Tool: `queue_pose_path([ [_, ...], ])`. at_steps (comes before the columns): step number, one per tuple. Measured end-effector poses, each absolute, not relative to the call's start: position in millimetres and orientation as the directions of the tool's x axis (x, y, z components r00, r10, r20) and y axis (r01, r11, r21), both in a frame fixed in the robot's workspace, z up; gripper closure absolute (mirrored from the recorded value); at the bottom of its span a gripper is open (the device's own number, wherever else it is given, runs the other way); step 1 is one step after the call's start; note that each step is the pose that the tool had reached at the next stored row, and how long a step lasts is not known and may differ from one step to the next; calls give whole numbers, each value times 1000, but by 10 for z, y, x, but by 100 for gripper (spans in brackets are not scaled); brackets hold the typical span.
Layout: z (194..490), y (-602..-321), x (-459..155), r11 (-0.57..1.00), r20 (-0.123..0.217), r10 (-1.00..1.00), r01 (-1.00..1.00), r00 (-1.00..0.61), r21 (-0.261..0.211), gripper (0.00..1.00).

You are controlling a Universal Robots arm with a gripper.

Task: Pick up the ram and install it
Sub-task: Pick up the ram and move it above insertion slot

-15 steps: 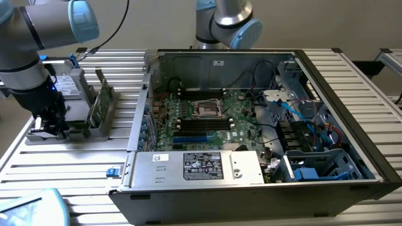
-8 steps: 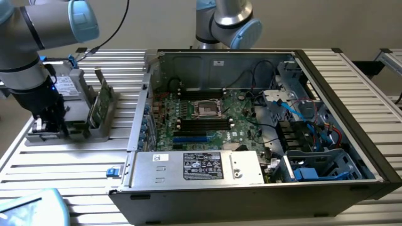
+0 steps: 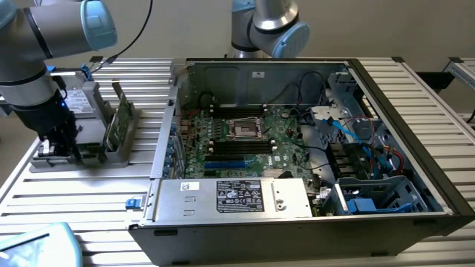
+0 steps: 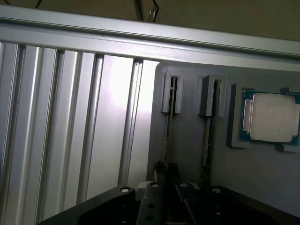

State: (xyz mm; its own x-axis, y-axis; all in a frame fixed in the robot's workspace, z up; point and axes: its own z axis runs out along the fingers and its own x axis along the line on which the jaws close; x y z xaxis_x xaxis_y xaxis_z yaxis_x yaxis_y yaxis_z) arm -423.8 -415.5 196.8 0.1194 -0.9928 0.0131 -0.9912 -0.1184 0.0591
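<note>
Grey slotted holder (image 4: 187,122) on the ribbed aluminium tabletop (image 4: 70,117) carries the long thin ram (image 4: 168,136) edge-on, black fingers (image 4: 159,169) clenched on it.

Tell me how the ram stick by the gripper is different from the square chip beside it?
The ram stick stands on its edge, long and thin; the square chip lies flat, with a silvery lid. The gripper is closed on the ram stick; the square chip is untouched. Both sit in the grey holder.
</note>
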Motion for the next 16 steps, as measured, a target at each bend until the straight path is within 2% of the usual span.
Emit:
queue_pose_path([
  [16, 2048, -4156, -4221, -119, 8, -993, -991, 119, 58, 86],
])
